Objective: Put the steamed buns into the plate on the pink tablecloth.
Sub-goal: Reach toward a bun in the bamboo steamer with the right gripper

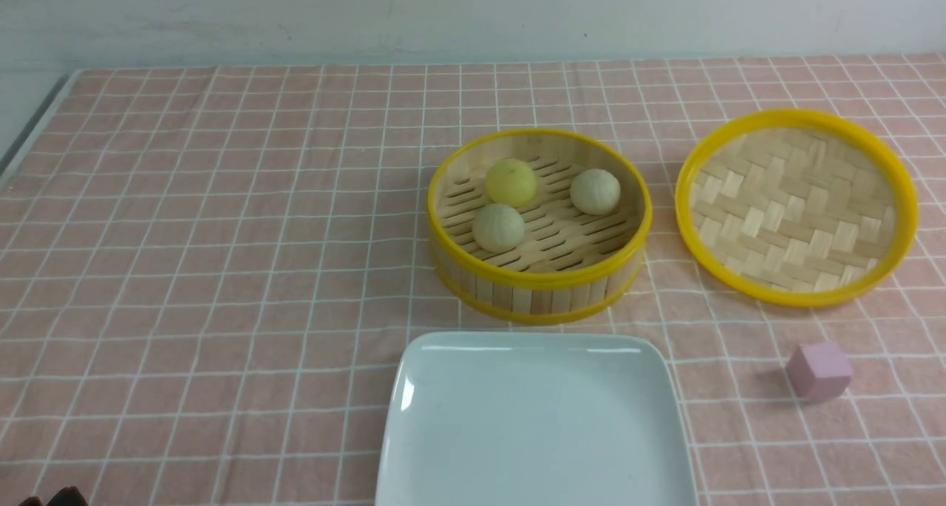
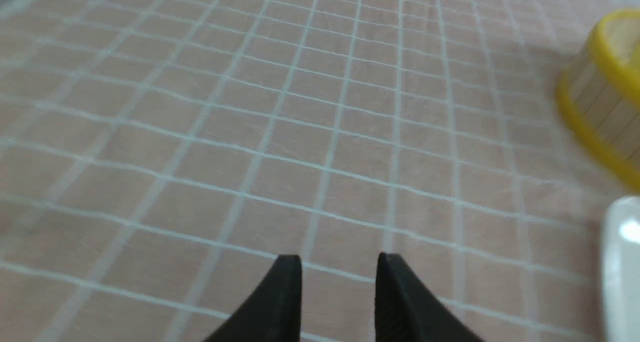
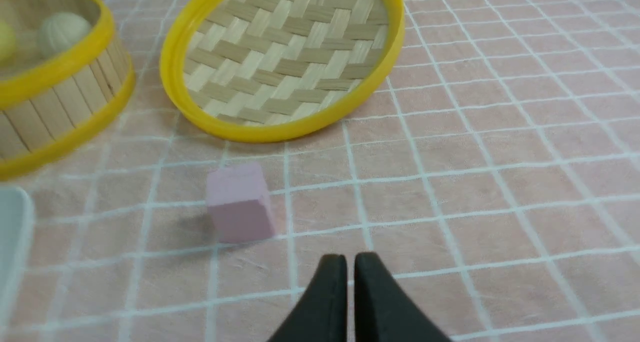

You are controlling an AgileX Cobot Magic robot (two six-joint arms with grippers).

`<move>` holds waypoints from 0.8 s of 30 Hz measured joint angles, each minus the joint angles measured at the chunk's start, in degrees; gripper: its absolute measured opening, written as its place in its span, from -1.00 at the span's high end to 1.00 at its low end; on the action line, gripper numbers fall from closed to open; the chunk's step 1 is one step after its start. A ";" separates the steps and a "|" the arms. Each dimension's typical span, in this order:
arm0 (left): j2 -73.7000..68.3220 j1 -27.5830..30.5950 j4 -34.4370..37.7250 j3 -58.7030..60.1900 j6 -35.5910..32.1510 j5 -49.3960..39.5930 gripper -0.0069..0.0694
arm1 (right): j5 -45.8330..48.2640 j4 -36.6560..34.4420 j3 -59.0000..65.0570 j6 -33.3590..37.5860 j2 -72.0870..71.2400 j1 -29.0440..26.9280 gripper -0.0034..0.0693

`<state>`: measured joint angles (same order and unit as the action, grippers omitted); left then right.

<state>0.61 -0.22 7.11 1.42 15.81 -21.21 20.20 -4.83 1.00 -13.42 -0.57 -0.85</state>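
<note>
Front view: three steamed buns, all inside the bamboo steamer [image 1: 540, 299], which sits on the pink tablecloth [image 1: 185, 269] with yellow bands at rim and base. Yellow bun [image 1: 511, 182] toward the far side, one beige bun [image 1: 499, 228] just nearer, the other beige bun [image 1: 595, 191] apart on the right. White plate [image 1: 536, 425] lies on the cloth directly nearer than the steamer, bare surface showing, its near edge cut off by the frame. Woven lid [image 1: 797, 207] right of the steamer, yellow rim, weave facing up. Pink cube [image 1: 819, 371] nearer than the lid, right of the plate, apart from both. White grid lines run over the cloth on the worktop. Left pincer [image 2: 339, 259]: released, tips apart, only cloth between them. Right pincer [image 3: 351, 259]: tips close together with a narrow gap, shut, nothing gripped. Neither one touches a bun. Dark bit of hardware at the front view's near-left corner, mostly out of frame.
</note>
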 joint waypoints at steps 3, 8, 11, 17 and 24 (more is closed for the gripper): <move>0.00 0.00 12.91 0.00 10.77 -0.47 0.19 | 0.00 -14.00 0.14 -9.61 0.00 0.00 0.77; 0.00 0.00 26.42 0.17 19.28 -0.88 0.19 | 0.87 -25.38 0.24 -16.33 0.00 0.00 0.75; 0.00 0.00 27.28 0.17 19.89 -0.61 0.19 | 0.61 -27.15 0.29 -16.68 0.00 0.00 0.75; 0.00 0.00 28.13 -1.44 15.89 0.00 0.34 | -2.67 -32.07 -5.96 -7.79 0.00 0.00 0.74; -0.61 0.00 27.95 -12.66 6.19 -1.60 0.78 | -5.52 -32.40 -22.39 22.50 2.27 0.00 0.71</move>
<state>0.00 -0.22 35.06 -11.25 22.01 -22.81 14.67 -37.23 -21.39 9.08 1.70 -0.85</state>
